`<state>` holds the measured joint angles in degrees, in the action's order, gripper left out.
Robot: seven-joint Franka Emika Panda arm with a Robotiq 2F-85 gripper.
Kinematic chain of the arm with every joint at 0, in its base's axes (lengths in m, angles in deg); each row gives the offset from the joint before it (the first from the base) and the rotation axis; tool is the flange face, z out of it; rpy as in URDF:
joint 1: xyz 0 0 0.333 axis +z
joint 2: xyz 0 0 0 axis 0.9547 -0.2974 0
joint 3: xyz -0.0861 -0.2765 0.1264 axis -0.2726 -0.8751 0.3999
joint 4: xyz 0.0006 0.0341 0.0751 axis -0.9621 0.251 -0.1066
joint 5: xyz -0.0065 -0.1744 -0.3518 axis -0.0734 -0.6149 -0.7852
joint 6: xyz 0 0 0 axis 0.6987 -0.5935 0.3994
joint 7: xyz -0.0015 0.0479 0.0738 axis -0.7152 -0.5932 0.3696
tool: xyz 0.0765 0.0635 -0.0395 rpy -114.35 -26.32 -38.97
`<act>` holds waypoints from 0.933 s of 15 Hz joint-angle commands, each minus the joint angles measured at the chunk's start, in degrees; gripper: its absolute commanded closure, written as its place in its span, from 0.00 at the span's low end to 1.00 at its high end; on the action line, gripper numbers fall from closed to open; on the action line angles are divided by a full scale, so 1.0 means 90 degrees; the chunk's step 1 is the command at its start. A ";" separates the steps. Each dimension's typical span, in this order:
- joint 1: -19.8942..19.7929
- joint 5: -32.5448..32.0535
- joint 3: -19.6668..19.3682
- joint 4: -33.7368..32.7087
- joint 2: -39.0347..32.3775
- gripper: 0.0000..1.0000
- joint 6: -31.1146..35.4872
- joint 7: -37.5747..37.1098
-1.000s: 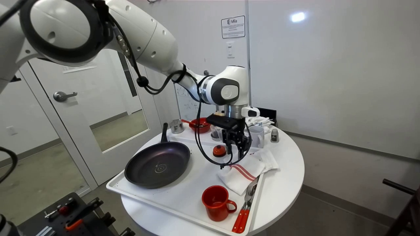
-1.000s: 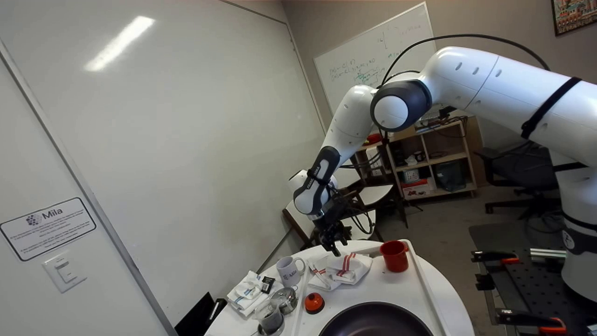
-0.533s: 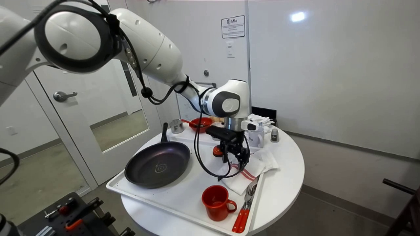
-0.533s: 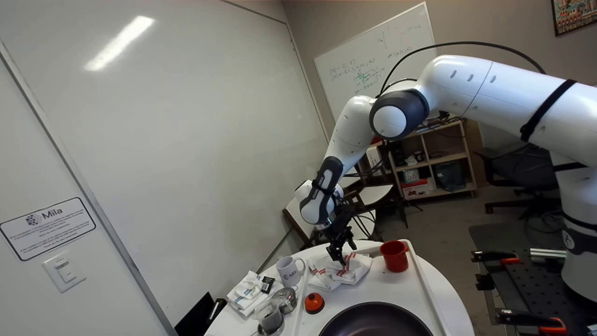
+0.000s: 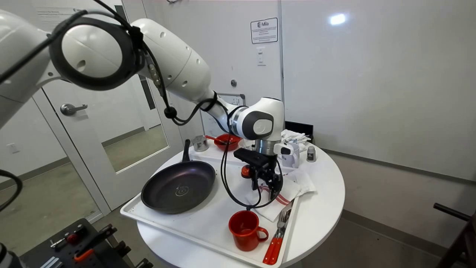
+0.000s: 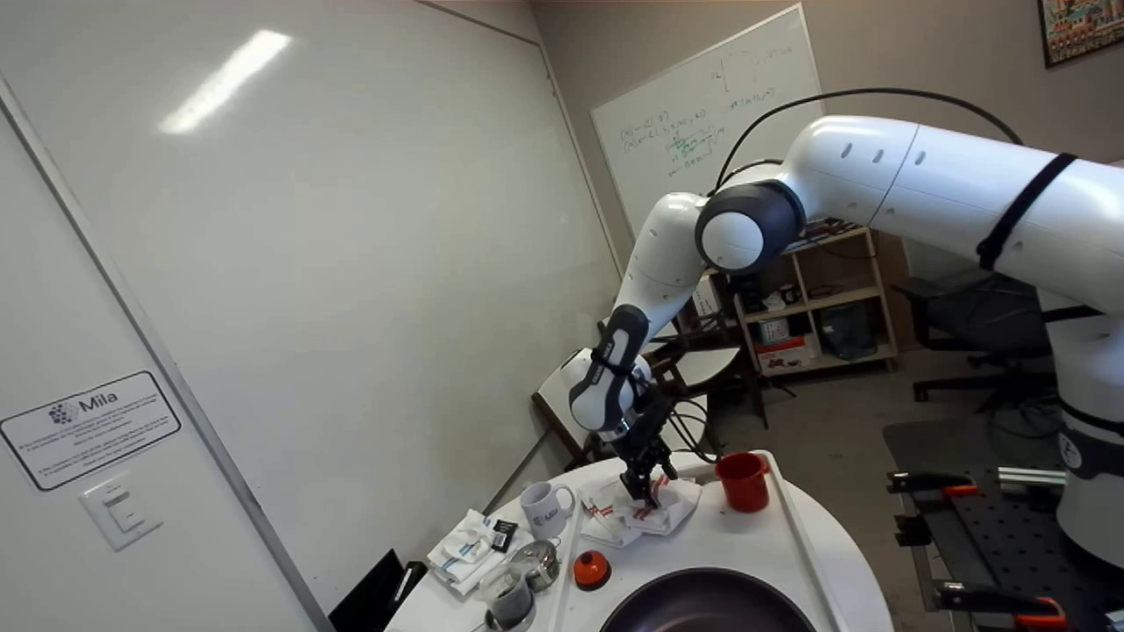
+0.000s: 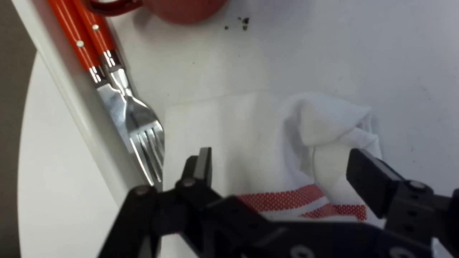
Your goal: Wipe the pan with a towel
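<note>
Exterior views, arm (image 5: 178,56): White and jointed, it is shown in both, stretched out and bent downward at its far end.
Table (image 5: 323,197): Round and white, it is placed beneath the arm's far end, its top well filled.
Tray (image 5: 212,216): White and rimmed, it is laid on the table as the working ground.
Pan (image 5: 178,186): Wide and dark, it is set toward one side of the tray, touched by no tool; wiping is judged not yet begun.
Towel (image 7: 260,150): Red-striped and loosely folded, it is laid on the tray under the gripper (image 7: 280,160), apart from the pan, and is taken to be the one meant.
Gripper: Poised at the towel; the pick-up is judged to be the step in hand. Whether the towel is touched cannot be told.
Mug (image 5: 244,230): Red and upright, it is stood on the tray, apart from the towel.
Knife (image 7: 113,104) and fork (image 7: 140,116): Orange-handled, they are laid together along the tray's rim, the fork's tines just beside the towel.
Fingers (image 7: 371,182): Parted wide in the wrist view, a fold of towel seen between them, nothing gripped. Next, a closing on that fold is called for, with the fork left clear, before the towel can be carried to the pan.
</note>
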<state>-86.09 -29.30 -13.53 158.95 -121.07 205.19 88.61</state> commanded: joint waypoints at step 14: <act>-0.0426 0.0349 0.0282 -0.1416 -0.1065 0.00 -0.0627 0.0275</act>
<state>-89.45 -26.99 -11.25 150.58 -127.91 202.08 90.58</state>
